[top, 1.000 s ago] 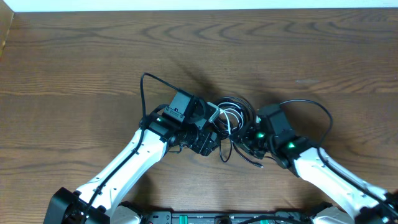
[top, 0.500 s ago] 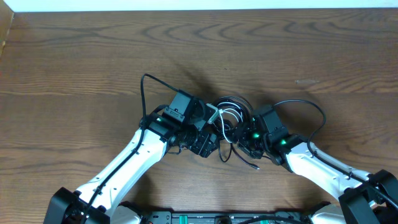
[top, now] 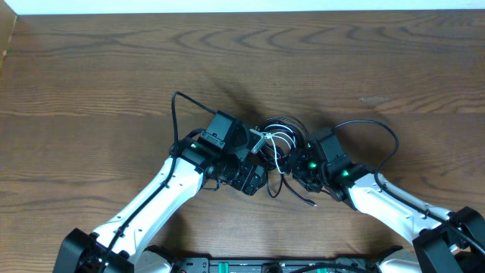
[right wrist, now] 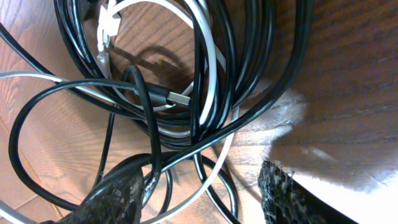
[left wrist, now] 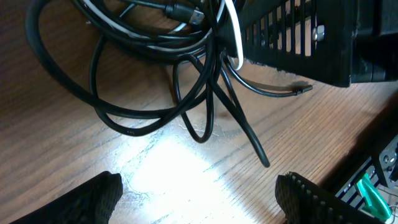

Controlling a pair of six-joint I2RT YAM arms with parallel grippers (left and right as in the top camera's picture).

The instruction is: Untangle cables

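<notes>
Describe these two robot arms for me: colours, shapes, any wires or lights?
Both arms, left arm and right arm, have smooth white tube-like shells ending in boxy black wrist parts. Small green lights glow near the wrists. A thick black wire loops off each one. The jaws are black with a rough, grainy surface.

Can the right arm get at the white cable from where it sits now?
Probably yes: the right gripper is open with the white cable just ahead, but black cable loops cross over it, so it may catch those as well.
</notes>
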